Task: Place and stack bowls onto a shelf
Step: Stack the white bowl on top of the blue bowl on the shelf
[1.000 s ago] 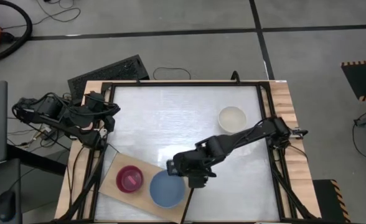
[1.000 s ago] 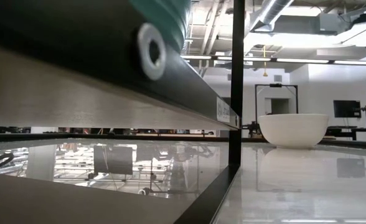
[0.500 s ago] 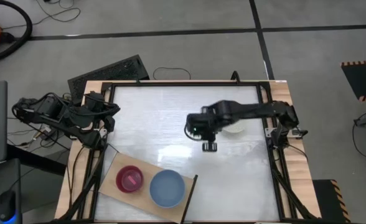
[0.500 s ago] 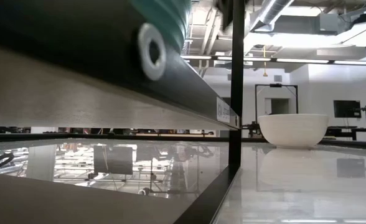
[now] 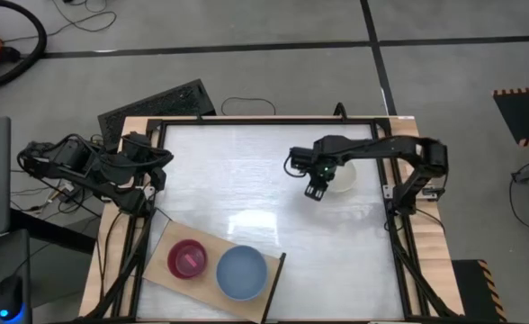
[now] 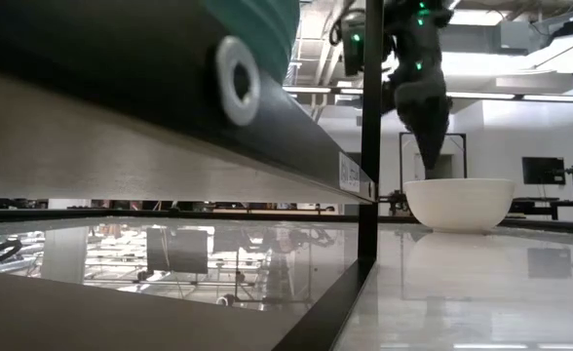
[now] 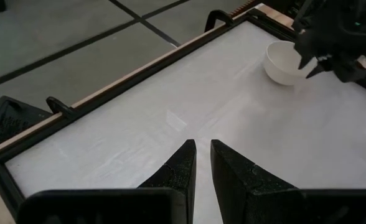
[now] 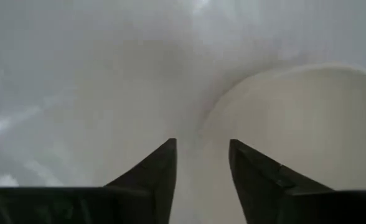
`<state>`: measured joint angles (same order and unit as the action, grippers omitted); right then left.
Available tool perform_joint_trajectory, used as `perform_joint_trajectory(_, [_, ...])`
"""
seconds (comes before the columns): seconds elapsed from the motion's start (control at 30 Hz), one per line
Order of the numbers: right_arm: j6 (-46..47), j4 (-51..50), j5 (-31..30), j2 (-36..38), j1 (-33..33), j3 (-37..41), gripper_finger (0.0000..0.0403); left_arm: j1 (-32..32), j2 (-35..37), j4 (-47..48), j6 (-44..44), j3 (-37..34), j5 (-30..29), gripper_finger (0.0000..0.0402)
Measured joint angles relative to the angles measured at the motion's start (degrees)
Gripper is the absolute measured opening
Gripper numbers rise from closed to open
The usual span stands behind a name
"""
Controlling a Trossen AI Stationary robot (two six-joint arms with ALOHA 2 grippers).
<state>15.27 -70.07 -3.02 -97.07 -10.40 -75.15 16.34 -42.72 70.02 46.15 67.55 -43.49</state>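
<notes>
The cream white bowl (image 5: 341, 176) stands on its base on the white tabletop, far right; the low view shows it upright (image 6: 459, 203). My right gripper (image 5: 315, 191) hangs open just above the bowl's left rim (image 8: 215, 112), fingers pointing down (image 6: 431, 164), touching nothing. On the light-wood shelf (image 5: 161, 272), at the near left corner, sit the magenta bowl (image 5: 187, 259) and the slate blue bowl (image 5: 241, 273). My left gripper (image 5: 161, 169) waits shut at the left edge (image 7: 201, 146). No other bowls are in view.
A black frame (image 5: 264, 121) runs around the tabletop. A black post (image 6: 371, 136) and a dark rail stand close before the low camera, with a teal-green edge (image 6: 267, 19) above them. Bare tabletop (image 5: 237, 180) lies between the two arms.
My right gripper has left the slate blue bowl on the shelf and swung toward the far right, ending over the cream white bowl's left rim. It has come into the low view from above. Both bowls on the shelf stayed in place.
</notes>
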Motion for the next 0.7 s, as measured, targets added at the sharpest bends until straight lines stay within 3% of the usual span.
perform_joint_trajectory(0.2, [2.1, 6.4, 0.2, 1.6, -3.3, 5.1, 0.0209, 0.0, 0.0, 0.0, 0.0, 0.0, 0.1, 0.0034])
perform_joint_trajectory(0.4, [2.9, 10.6, 1.5, 0.0, -3.5, 7.5, 0.0202, 0.0, 0.0, 1.1, 0.0, 0.0, 0.2, 0.0034])
perform_joint_trajectory(0.53, [3.8, 11.1, 1.6, -2.3, -3.5, 7.7, 0.0150, 0.0, 0.0, 3.3, 1.7, 0.0, 0.2, 0.0034])
perform_joint_trajectory(0.7, [3.4, 10.5, -1.4, -2.8, -2.6, 7.7, 0.0025, 0.0, 0.0, 4.4, 3.0, 0.0, 0.2, 0.0034])
